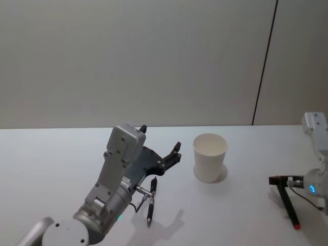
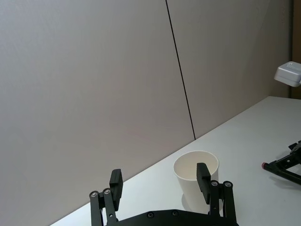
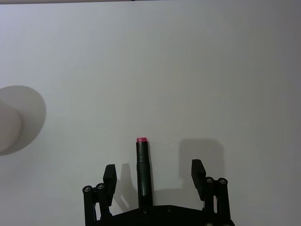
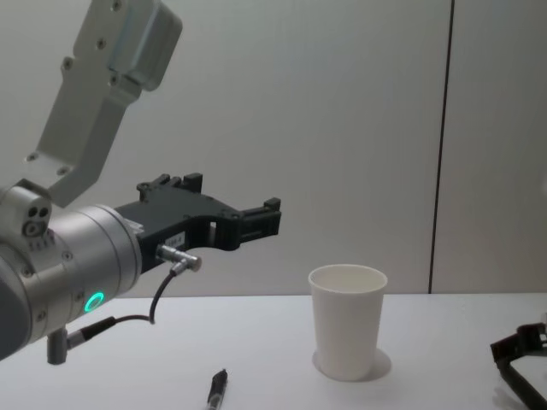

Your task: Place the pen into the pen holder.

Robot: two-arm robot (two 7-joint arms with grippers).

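The pen holder (image 1: 209,157) is a plain white paper cup (image 4: 346,333) standing upright on the white table. A black pen (image 1: 151,202) lies flat on the table to its left (image 4: 216,390). My left gripper (image 1: 160,138) hangs open and empty above that pen, aimed toward the cup (image 2: 188,175). At the far right, my right gripper (image 3: 154,167) is low over the table and open. A second black pen with a red end (image 3: 143,169) lies between its fingers, untouched (image 1: 288,207).
The white table (image 1: 61,164) runs back to a grey wall with a dark vertical seam (image 1: 264,66). The right arm's wrist (image 1: 313,187) sits at the right edge. Bare tabletop lies between the cup and the right gripper.
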